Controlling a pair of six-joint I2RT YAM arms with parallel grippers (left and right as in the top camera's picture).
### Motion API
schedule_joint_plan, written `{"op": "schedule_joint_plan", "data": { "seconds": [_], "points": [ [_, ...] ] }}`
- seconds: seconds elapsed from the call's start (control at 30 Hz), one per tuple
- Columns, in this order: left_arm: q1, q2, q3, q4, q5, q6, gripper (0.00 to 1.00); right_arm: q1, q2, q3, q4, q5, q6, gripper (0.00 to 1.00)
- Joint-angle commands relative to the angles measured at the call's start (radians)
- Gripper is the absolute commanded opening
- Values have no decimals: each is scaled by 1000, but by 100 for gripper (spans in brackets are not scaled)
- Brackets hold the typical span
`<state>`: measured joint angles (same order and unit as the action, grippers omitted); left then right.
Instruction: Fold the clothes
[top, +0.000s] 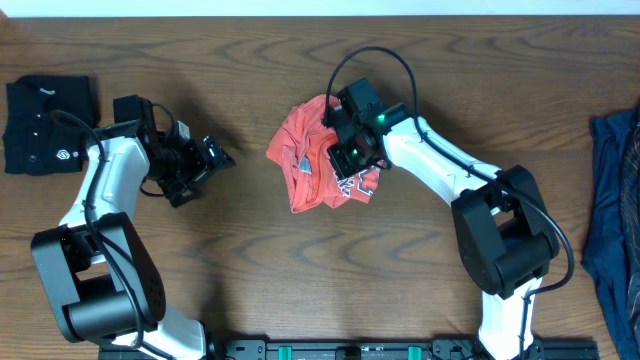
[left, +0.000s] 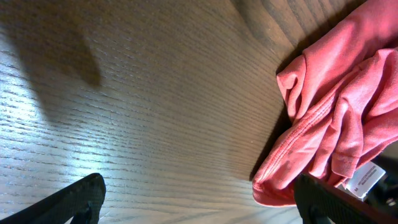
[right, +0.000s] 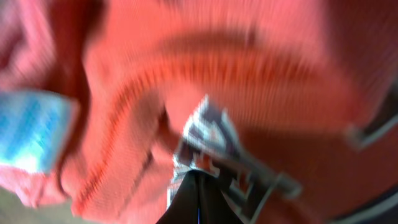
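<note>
A coral-red T-shirt (top: 312, 160) lies crumpled in the middle of the table, its white-and-navy lettering showing at the lower right. My right gripper (top: 352, 152) is over the shirt, and in the right wrist view its fingers (right: 198, 196) are pressed together on the lettered fabric (right: 214, 143). My left gripper (top: 205, 165) is open and empty above bare wood left of the shirt. In the left wrist view its fingers (left: 199, 205) are wide apart, with the shirt's edge (left: 329, 118) at the right. A black folded shirt (top: 48, 123) lies at the far left. A dark blue garment (top: 615, 215) lies at the right edge.
The wooden table (top: 240, 260) fills the view. A white sticker on my right gripper shows behind the red shirt in the left wrist view, near my left gripper's right finger.
</note>
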<state>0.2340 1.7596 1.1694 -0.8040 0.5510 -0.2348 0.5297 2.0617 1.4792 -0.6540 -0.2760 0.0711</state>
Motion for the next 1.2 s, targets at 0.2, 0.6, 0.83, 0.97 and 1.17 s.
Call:
{"op": "schedule_joint_plan", "data": {
  "seconds": [0.2, 0.6, 0.83, 0.97, 1.17],
  "points": [
    [0, -18, 4, -3, 11, 13, 98, -7, -31, 29, 136, -5, 21, 1],
    [0, -18, 3, -11, 11, 13, 98, 13, 45, 28, 206, -76, 50, 1],
    [0, -18, 4, -15, 11, 14, 98, 60, 48, 28, 290, -76, 72, 1],
    [0, -18, 3, -18, 11, 14, 98, 88, 48, 28, 343, -76, 74, 1],
    [0, -18, 4, -22, 11, 14, 98, 126, 48, 28, 404, -73, 82, 8]
  ]
}}
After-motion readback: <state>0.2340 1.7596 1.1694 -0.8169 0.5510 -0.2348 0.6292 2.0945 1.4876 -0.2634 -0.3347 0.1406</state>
